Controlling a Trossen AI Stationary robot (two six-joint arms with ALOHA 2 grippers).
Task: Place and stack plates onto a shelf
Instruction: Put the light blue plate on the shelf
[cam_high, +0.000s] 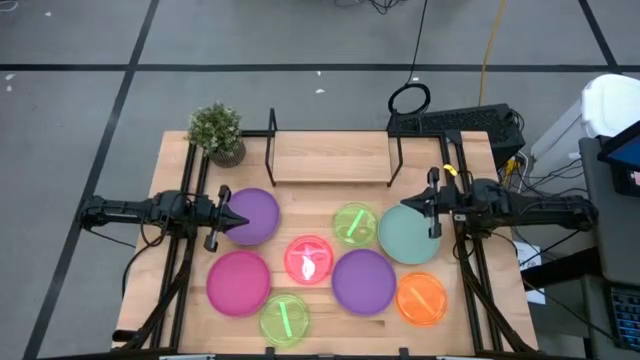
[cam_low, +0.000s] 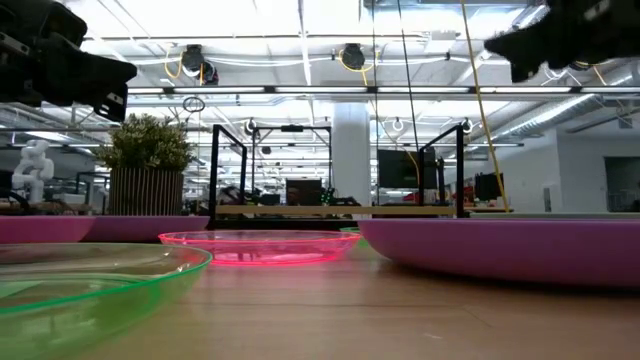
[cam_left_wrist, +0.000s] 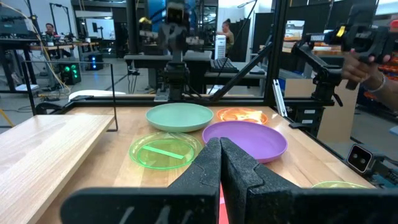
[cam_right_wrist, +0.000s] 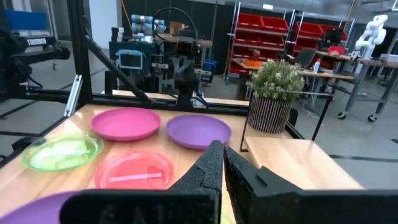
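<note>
Nothing has been stacked yet — the shelf (cam_high: 330, 157) at the table's far edge looks bare, and eight plates (cam_high: 362, 280) lie spread toward the near edge. Left gripper (cam_high: 240, 220) and right gripper (cam_high: 405, 205) hover clenched, empty — next, one must open and descend.

You've got the high cam straight down over the whole table (cam_high: 180, 150), the low cam at tabletop level skimming close past the plates toward the shelf (cam_low: 340, 211), and both wrist cams facing each other across the same plates.
</note>
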